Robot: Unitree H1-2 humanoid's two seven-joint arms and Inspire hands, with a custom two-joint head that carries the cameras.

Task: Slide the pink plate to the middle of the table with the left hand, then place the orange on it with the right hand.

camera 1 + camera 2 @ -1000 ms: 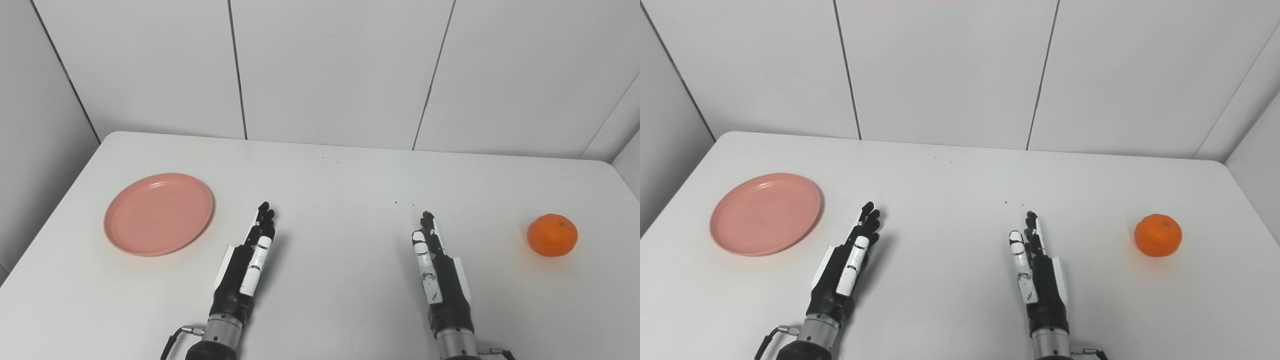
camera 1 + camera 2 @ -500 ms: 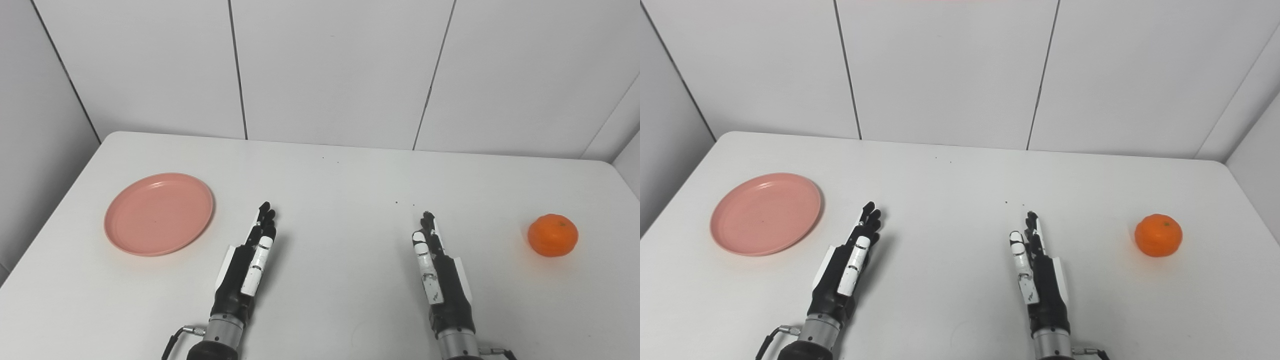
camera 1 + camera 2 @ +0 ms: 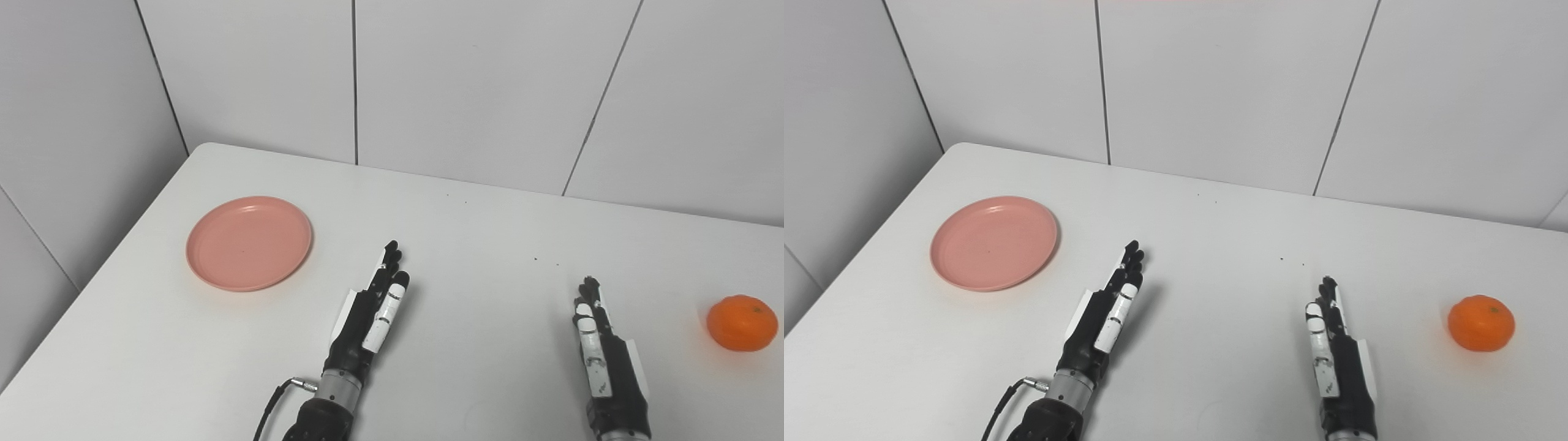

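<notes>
A round pink plate (image 3: 249,242) lies flat on the left part of the white table (image 3: 478,233). An orange (image 3: 742,323) sits by itself at the far right. My left hand (image 3: 372,316) rests edge-on near the front, fingers straight and pointing away, open and holding nothing; it is right of the plate and apart from it. My right hand (image 3: 602,354) lies the same way, open and empty, well to the left of the orange.
White wall panels stand behind the table and along its left side. The table's left edge (image 3: 104,263) runs close to the plate. A black cable (image 3: 272,404) trails from the left wrist.
The whole picture has shifted right and tilted a little, so the camera has turned left. Plate, orange and both hands keep their places on the table.
</notes>
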